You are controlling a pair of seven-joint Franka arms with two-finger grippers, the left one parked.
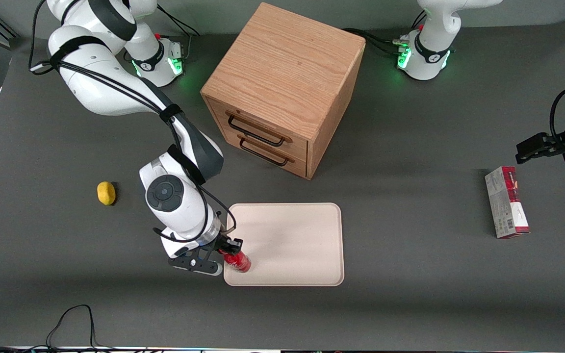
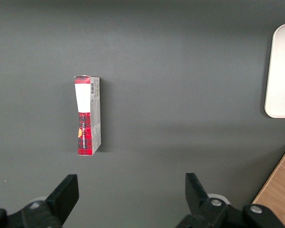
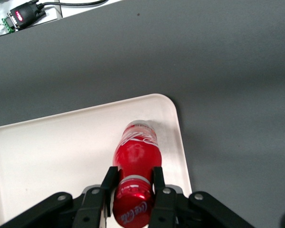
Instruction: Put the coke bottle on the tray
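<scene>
The coke bottle (image 1: 238,260) is small, glossy red, with a red cap and white script. It stands on the cream-white tray (image 1: 292,245), at the tray's corner nearest the front camera on the working arm's end. My right gripper (image 1: 227,251) is above it, and its fingers (image 3: 157,176) are closed on the cap. In the right wrist view the bottle (image 3: 136,154) reaches down to the tray (image 3: 47,152) close to the rounded rim. My gripper (image 3: 133,175) holds it there. An edge of the tray (image 2: 282,71) shows in the left wrist view.
A wooden two-drawer cabinet (image 1: 282,88) stands farther from the camera than the tray. A yellow lemon-like object (image 1: 106,192) lies toward the working arm's end. A red-and-grey carton (image 1: 506,201) lies toward the parked arm's end, also in the left wrist view (image 2: 88,116).
</scene>
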